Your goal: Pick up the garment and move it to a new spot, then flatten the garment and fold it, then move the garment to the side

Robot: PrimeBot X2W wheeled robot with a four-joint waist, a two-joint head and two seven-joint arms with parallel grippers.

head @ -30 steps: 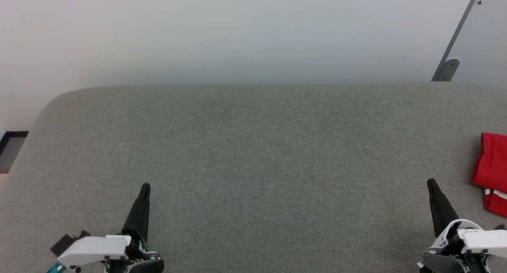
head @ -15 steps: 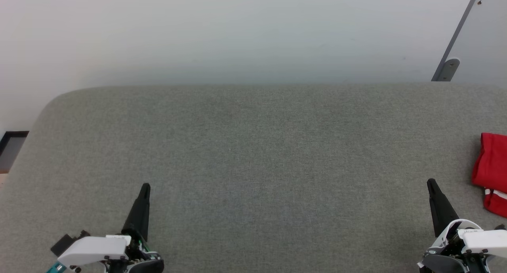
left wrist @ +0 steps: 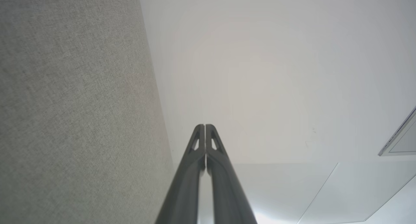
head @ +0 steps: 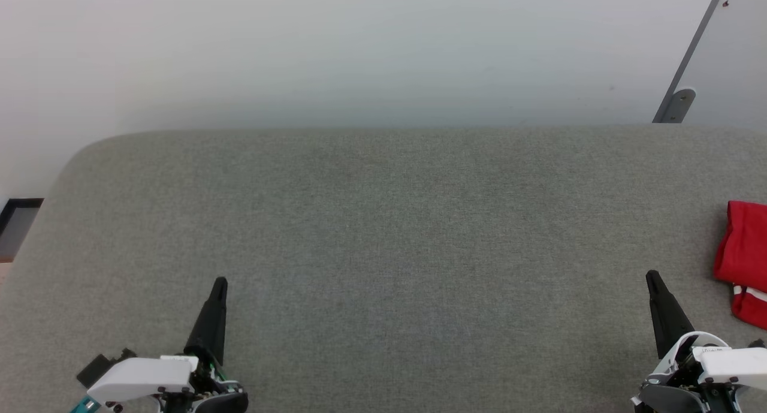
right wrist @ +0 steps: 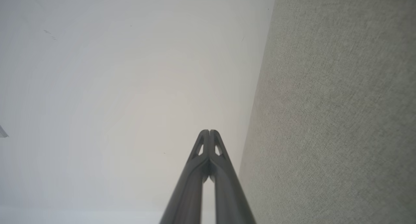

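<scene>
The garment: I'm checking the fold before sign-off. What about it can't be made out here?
- Garment, head view: cut off by the picture's right edge, so its full shape can't be told.
- Its fold: too little is in frame to judge neatness.
- Its print: no telling from the red-and-white part in frame which way it faces.

The worktop (head: 383,233) spreads across the foreground, and the wall (head: 359,53) rises behind its far edge. The garment (head: 743,251) lies on the worktop at the far right. The right gripper (head: 651,276) is at the front right, near the garment's left side but apart from it. The left gripper (head: 220,282) is at the front left, well apart from both. A slanted bar (head: 677,104) stands against the wall behind the worktop's right end.
</scene>
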